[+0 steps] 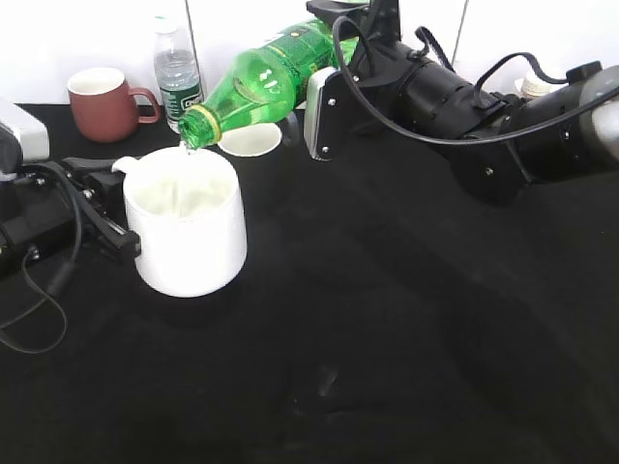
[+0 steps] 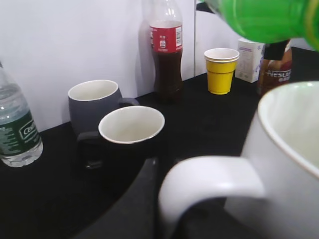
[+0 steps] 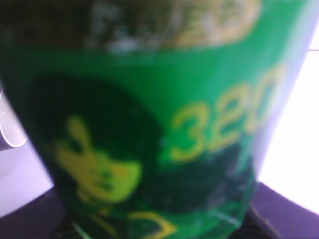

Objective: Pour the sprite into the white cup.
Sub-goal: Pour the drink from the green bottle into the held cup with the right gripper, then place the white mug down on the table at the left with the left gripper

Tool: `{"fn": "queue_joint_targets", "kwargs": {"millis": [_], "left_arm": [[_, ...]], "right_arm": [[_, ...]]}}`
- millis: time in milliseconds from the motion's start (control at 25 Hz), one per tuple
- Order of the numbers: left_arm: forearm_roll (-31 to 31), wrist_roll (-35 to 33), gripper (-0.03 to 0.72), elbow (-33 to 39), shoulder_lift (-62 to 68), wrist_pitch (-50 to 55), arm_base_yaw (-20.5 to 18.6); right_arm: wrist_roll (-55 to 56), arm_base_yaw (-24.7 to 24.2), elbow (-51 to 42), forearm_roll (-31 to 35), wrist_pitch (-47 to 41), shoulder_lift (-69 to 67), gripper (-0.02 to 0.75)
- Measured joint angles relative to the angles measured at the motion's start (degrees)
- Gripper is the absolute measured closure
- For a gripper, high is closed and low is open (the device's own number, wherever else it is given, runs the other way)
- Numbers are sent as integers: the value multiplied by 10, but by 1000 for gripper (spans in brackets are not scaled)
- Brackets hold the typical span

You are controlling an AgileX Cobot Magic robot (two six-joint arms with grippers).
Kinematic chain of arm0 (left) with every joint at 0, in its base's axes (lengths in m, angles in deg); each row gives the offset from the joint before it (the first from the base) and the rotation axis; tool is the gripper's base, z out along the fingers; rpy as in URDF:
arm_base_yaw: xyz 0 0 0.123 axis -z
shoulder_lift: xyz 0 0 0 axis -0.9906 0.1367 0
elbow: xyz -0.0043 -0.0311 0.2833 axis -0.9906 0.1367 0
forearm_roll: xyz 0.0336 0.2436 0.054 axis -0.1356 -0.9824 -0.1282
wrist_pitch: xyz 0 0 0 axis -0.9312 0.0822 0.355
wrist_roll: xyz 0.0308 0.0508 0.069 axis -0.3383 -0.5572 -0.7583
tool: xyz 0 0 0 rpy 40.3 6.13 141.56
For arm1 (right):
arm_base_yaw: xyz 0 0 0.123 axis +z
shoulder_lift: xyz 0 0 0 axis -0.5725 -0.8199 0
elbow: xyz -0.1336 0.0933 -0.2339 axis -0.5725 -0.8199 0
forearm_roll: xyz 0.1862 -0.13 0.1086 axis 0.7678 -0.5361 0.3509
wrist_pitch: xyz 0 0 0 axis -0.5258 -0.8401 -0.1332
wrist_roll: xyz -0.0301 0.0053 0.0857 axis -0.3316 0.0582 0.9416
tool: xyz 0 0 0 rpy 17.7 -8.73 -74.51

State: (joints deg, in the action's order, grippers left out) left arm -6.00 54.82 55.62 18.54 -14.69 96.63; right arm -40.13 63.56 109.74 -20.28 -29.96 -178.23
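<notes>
Your sprite (image 1: 261,82) is tipped over, with its open mouth just above the far rim of the white cup (image 1: 189,232). The right tool (image 1: 334,92) is clamped around the bottle's fat middle. The cup is held up off the black tabletop (image 1: 406,329). The left tool (image 1: 102,227) is by the cup's handle, next to the cup; it is closed on the handle.

To pour well, keep the mouth over the middle of the cup. Tip slowly so nothing splashes out. Behind the cup stand a red mug (image 1: 102,104), a water bottle (image 1: 176,72) and a black mug (image 1: 250,140), so don't swing the bottle that way.
</notes>
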Motion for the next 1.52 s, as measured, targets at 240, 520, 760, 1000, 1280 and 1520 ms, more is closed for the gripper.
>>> {"fn": "queue_joint_targets", "kwargs": {"millis": [240, 520, 760, 1000, 1280, 1520], "left_arm": [[2, 0, 636, 0, 0, 0, 0], [4, 0, 636, 1, 0, -1, 0], [31, 0, 637, 2, 0, -34, 0], [159, -37, 637, 2, 0, -36, 0], [301, -78, 637, -106, 123, -38, -77], [283, -73, 637, -290, 312, -40, -107]], "right_arm": [[0, 0, 0, -1, 2, 1, 330], [3, 0, 0, -2, 2, 1, 330], [160, 0, 0, -4, -1, 1, 330], [594, 0, 0, -3, -8, 1, 330], [775, 0, 0, -1, -78, 1, 331], [791, 0, 0, 19, -84, 1, 339]]}}
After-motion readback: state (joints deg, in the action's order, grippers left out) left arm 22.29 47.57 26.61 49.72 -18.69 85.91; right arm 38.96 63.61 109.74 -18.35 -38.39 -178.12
